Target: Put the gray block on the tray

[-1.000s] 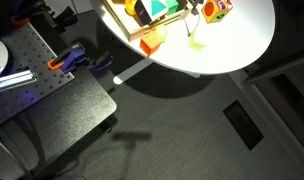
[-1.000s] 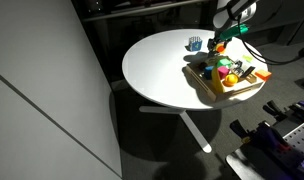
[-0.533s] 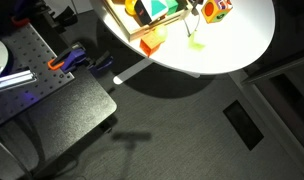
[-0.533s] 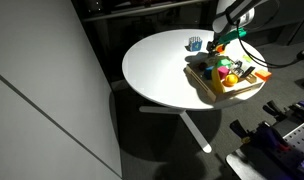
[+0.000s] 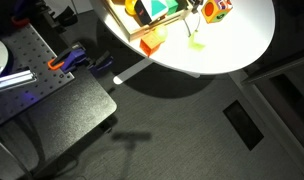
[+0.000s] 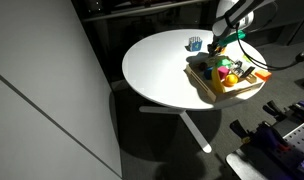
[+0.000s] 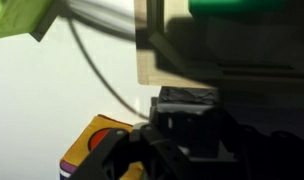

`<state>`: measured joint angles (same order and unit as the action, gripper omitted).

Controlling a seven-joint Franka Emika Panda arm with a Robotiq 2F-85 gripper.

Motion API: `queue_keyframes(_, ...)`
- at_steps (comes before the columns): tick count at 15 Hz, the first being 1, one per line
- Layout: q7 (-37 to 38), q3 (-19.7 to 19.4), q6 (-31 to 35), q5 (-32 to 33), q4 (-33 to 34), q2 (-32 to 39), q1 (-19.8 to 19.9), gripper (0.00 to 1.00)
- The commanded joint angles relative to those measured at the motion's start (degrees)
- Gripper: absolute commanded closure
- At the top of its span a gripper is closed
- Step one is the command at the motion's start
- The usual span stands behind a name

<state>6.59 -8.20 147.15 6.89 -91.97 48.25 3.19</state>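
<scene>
One second ago hung with jaws wide; now clamps them, apparently, on block (image 7: 187,100) sitting on table (image 7: 52,100) just beside tray (image 7: 142,60) rim, so likely ready to lift and carry it onto tray.

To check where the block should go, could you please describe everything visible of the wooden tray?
The tray is shallow and rectangular, of what looks like light wood, with a low raised rim. It lies flat on the round white table, near its edge, set at an angle to the camera. Several colourful blocks lie inside and fill much of it.
</scene>
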Motion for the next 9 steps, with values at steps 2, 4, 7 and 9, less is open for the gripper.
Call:
queue_keyframes(2,-1.0,-0.3,-0.6,-0.1,0.1,-1.2,-0.1,0.69)
queue_keyframes(4,-0.8,-0.4,-1.1,-0.1,-1.1,-2.8,-0.4,0.72)
queue_keyframes(7,-1.3,-0.1,-0.8,0.0,-3.2,-5.7,-0.5,0.72)
queue_keyframes(9,-1.6,-0.1,-1.2,0.2,-5.1,-8.1,-0.7,0.72)
